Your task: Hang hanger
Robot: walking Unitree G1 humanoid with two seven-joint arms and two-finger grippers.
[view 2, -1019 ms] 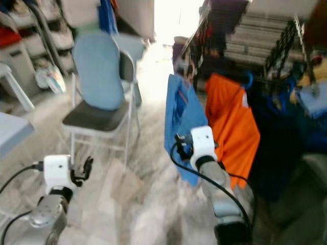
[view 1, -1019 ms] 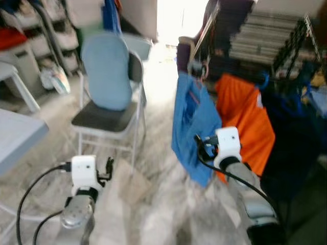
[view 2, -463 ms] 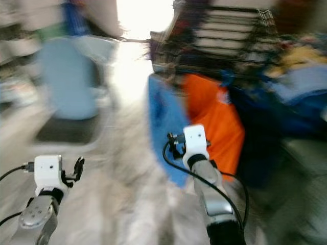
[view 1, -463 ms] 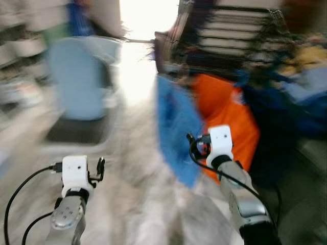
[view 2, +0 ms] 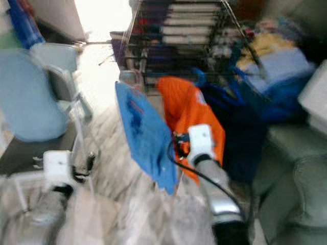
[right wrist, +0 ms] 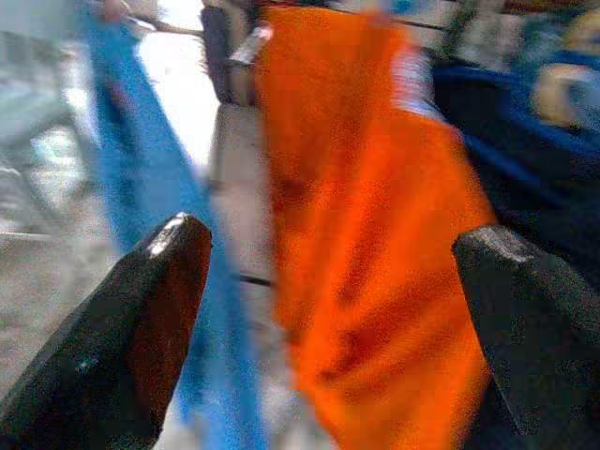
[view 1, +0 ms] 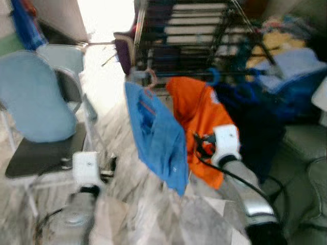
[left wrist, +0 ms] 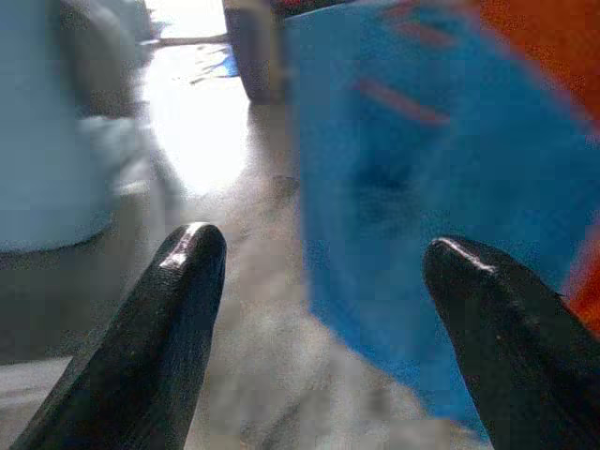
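Compared with a second earlier, the whole view had swung rightward across the room, so the chair [view 1: 43, 117] sat further left and the drying rack [view 1: 189, 35] took the middle. Nearest, the left gripper [left wrist: 319, 309] hovered low over the marble floor [view 1: 153, 214], fingers wide apart and empty. The right gripper [right wrist: 328, 281] was up by the clothes, also spread open with nothing in it, pointing at the orange garment [view 1: 196, 115]. Just left of that hung a blue garment [view 1: 156, 135] on a pinkish hanger [view 1: 149, 79] hooked on the rack's edge. Everything was pretty blurry.
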